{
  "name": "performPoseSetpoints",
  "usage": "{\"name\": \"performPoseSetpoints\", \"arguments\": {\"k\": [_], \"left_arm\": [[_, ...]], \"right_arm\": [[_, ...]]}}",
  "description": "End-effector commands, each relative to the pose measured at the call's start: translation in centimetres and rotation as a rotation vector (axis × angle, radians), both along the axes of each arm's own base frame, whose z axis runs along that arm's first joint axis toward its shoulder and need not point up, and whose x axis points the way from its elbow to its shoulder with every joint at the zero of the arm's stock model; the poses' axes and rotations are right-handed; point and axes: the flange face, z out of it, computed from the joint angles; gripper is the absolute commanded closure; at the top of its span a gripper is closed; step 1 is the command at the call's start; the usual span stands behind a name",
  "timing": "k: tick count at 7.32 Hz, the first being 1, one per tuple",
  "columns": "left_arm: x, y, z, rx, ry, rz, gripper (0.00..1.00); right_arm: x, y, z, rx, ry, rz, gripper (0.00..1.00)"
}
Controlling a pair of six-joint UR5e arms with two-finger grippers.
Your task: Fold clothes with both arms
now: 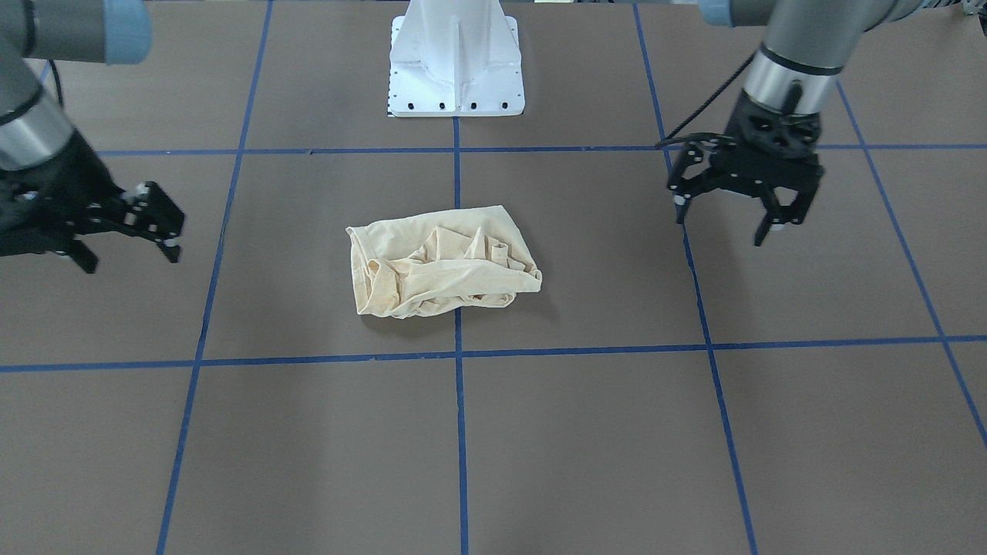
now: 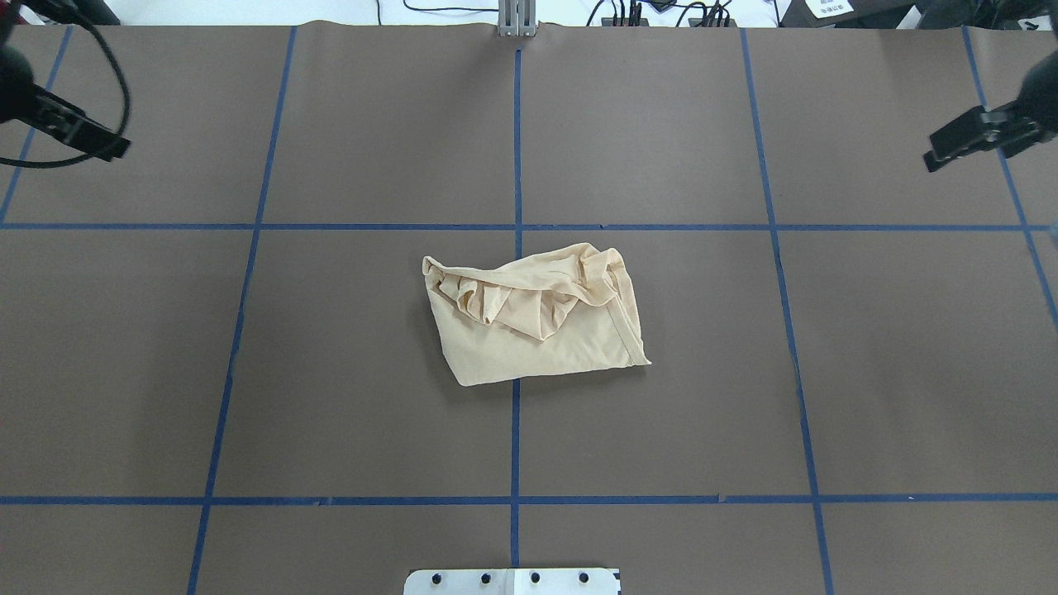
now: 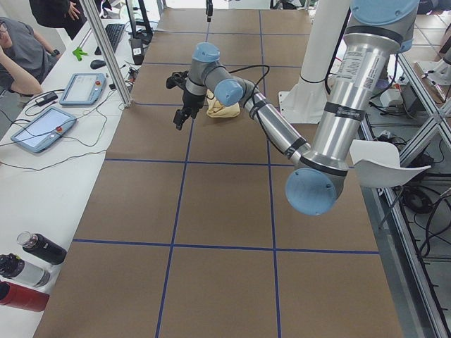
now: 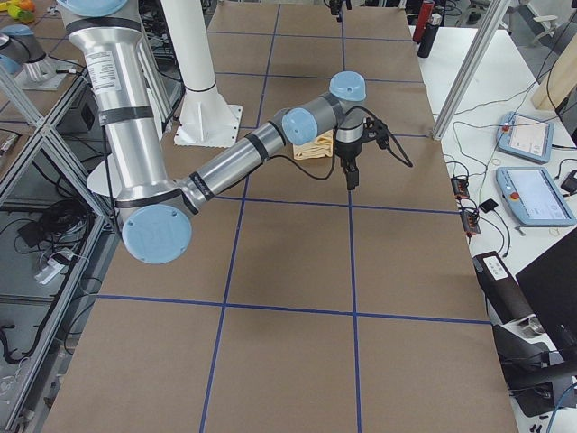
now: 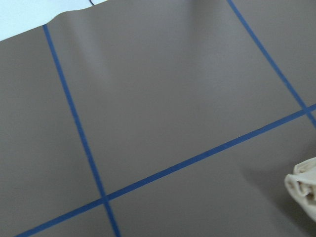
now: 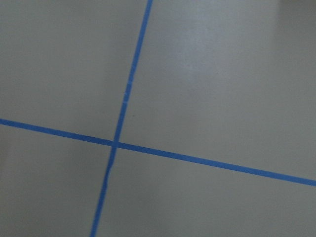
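Brown paper covered the tabletop (image 1: 586, 447), ruled into large squares by blue tape (image 1: 460, 432). At the middle of the front-facing view the cream-yellow T-shirt (image 1: 443, 262) lay in a small rumpled bundle across the centre line, well clear of the white pedestal base (image 1: 456, 69) at the top. The left hand (image 1: 725, 220) hung at the upper right of that view with its fingers spread and nothing between them, well apart from the cloth. The right hand (image 1: 131, 258) sat at the left edge, likewise spread and empty, and just as far off. From where I stood the shirt looked thin and limp, a light thing that would sag, drag and slide on the paper rather than keep any shape. In the overhead view its lower part lay fairly flat, while loose folds were heaped along its upper side, and no print showed. I judged the heaped folds a poor place to pinch, since several layers might come up together. The hemmed edge (image 2: 632, 314) on the right of the bundle in that view, and the corner at its lower end, looked the surest hold for one hand. The opposite flat corner at the lower left seemed right for the other, so the cloth could be drawn out taut between them.
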Motion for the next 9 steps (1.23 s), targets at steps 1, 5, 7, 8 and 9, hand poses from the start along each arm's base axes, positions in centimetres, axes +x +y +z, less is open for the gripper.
{"name": "performPoseSetpoints", "arguments": {"k": [1, 5, 7, 8, 9], "left_arm": [[-11.4, 0.1, 9.8, -0.083, -0.077, -0.053, 0.0], [-20.0, 3.8, 22.3, -0.335, -0.07, -0.183, 0.0], [-21.1, 7.8, 25.1, -0.318, 0.08, -0.037, 0.0], [-21.0, 8.9, 25.7, -0.307, 0.096, -0.027, 0.0], [-20.9, 8.9, 25.9, -0.274, 0.099, -0.025, 0.0]], "right_arm": [[9.5, 5.7, 12.8, -0.054, 0.059, -0.07, 0.0], [14.1, 14.5, 23.9, -0.305, 0.038, 0.001, 0.0], [14.3, 14.7, 24.4, -0.319, 0.036, 0.012, 0.0], [15.2, 14.9, 24.1, -0.317, 0.004, 0.035, 0.0], [15.6, 15.8, 24.1, -0.318, -0.01, 0.045, 0.0]]}}
